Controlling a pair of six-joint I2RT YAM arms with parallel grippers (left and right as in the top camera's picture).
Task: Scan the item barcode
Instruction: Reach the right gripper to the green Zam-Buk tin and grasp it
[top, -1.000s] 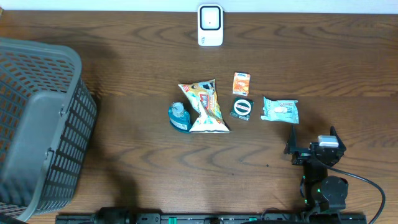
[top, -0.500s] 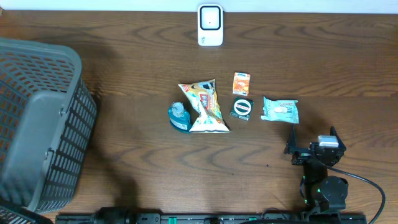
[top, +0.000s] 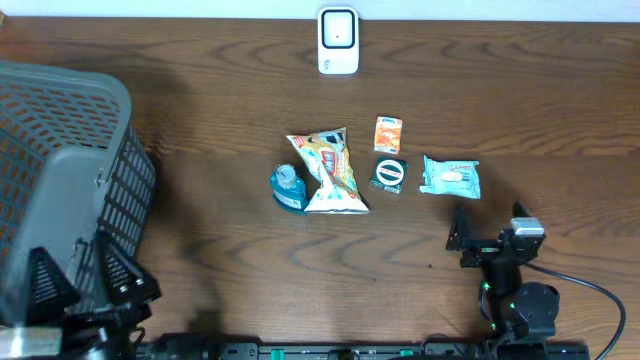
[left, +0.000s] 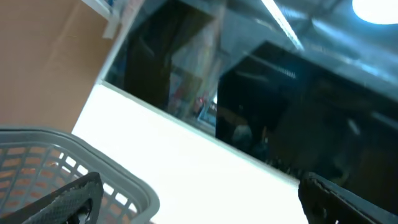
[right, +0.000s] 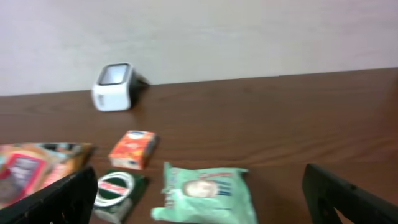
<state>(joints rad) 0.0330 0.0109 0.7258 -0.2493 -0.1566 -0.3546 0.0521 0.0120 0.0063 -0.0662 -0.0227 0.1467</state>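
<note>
1. The right gripper (top: 488, 228) stands wide open and empty at the near right of the table (top: 230, 250). The left gripper (top: 83, 278), also spread and empty, sits near left by the basket (top: 60, 120).
2. The pale green packet (top: 451, 177) lies just beyond the right gripper, its long axis running left to right, so the right arm is clearly nearer.
3. The white scanner (top: 338, 41) stands at the far edge, left of the packet.
</note>
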